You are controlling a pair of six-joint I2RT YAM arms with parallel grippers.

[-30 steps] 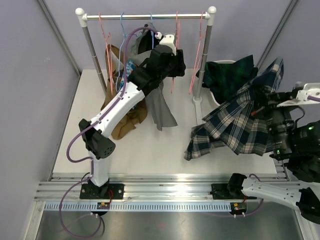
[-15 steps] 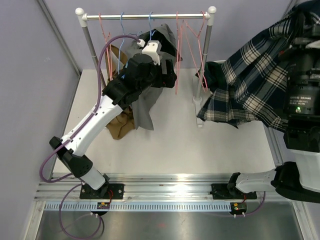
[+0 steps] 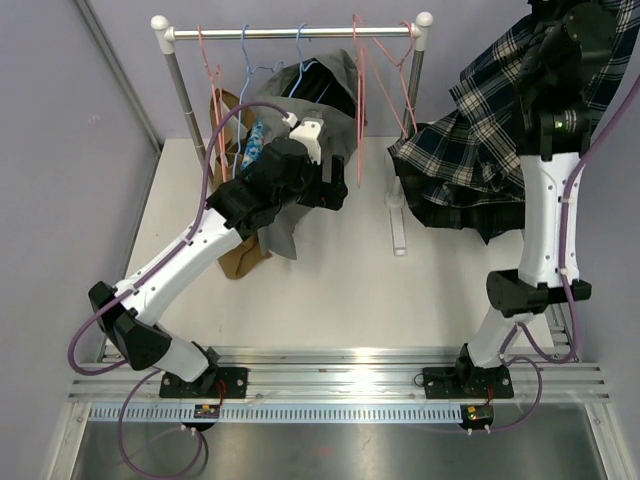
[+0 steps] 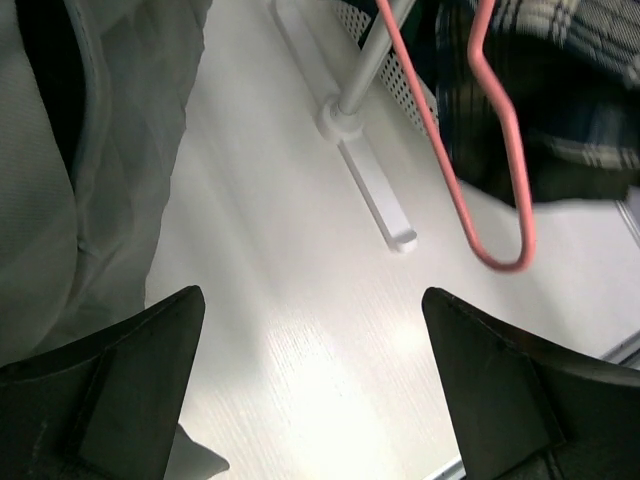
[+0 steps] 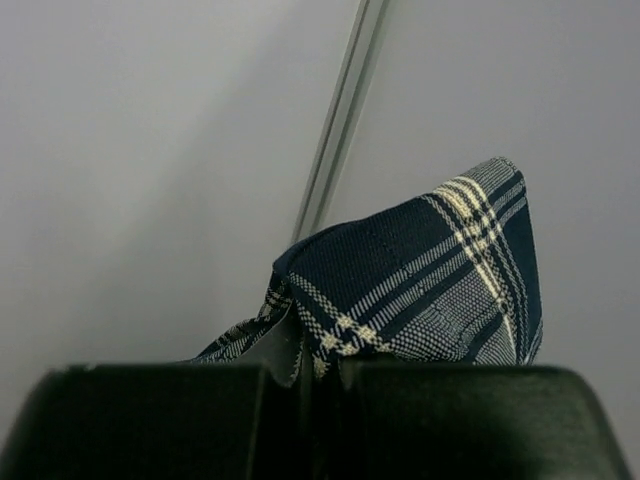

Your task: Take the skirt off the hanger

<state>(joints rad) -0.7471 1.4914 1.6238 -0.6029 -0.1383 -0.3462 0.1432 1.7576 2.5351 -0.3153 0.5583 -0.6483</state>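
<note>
My right gripper (image 5: 320, 372) is shut on a fold of the navy plaid skirt (image 5: 430, 285) and holds it high at the top right. In the top view the skirt (image 3: 470, 150) drapes down from that wrist, free of any hanger, and the fingers are out of the frame. My left gripper (image 4: 310, 330) is open and empty above the white table. In the top view the left gripper (image 3: 335, 192) sits just in front of a grey garment (image 3: 325, 85) hanging on the rack. An empty pink hanger (image 4: 500, 150) hangs to its right.
The clothes rack rail (image 3: 290, 33) carries several pink and blue hangers. Its right post and foot (image 4: 375, 195) stand on the table. A brown garment (image 3: 240, 258) hangs low at the left. A white mesh basket (image 4: 385, 75) lies behind the post, under the plaid skirt.
My right arm swung up from low right to high at the top right, lifting the plaid skirt. My left arm drew back and down from the rail, away from the hangers.
</note>
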